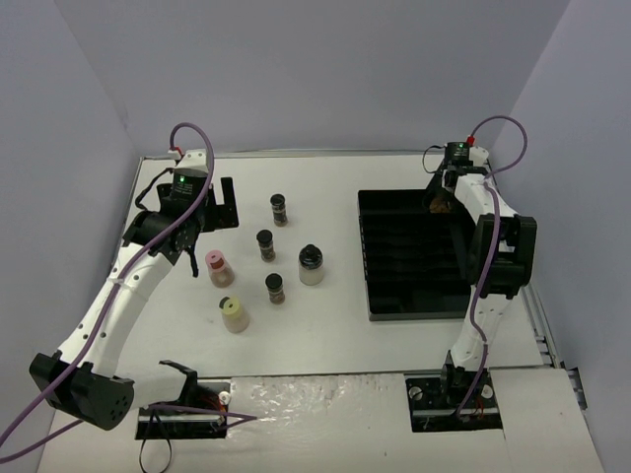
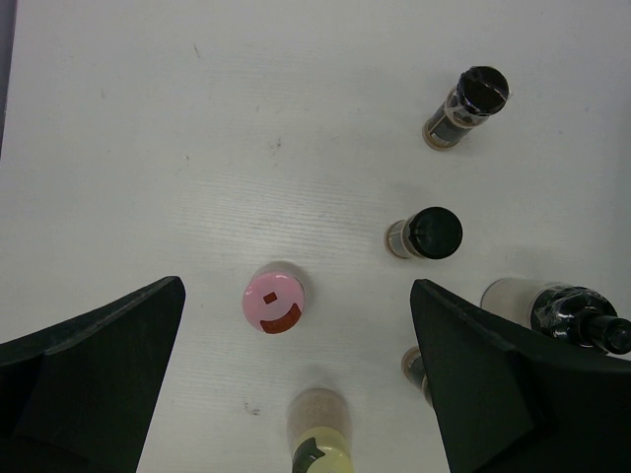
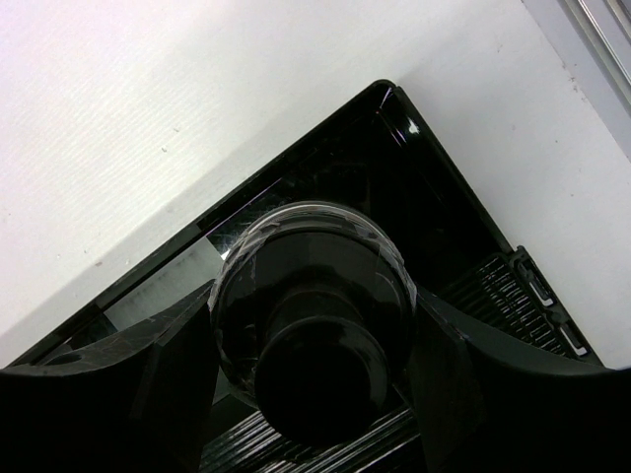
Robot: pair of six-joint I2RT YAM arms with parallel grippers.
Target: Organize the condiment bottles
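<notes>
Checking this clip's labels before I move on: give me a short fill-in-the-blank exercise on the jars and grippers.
1. The left gripper hangs open above the jar whose cap is ____.
2. The right gripper is shut on a black-capped jar over the black ____.
3. ____ jars stand on the table.

Missing words: pink; tray; six.

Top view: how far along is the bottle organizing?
Done: nothing yet; the black tray shows no jars in its slots. In hand: the right gripper holds a black-capped jar over the tray's far end; the open left gripper hovers above the pink-capped jar. Left: that one, the yellow-capped jar and four black-capped jars on the table.
</notes>
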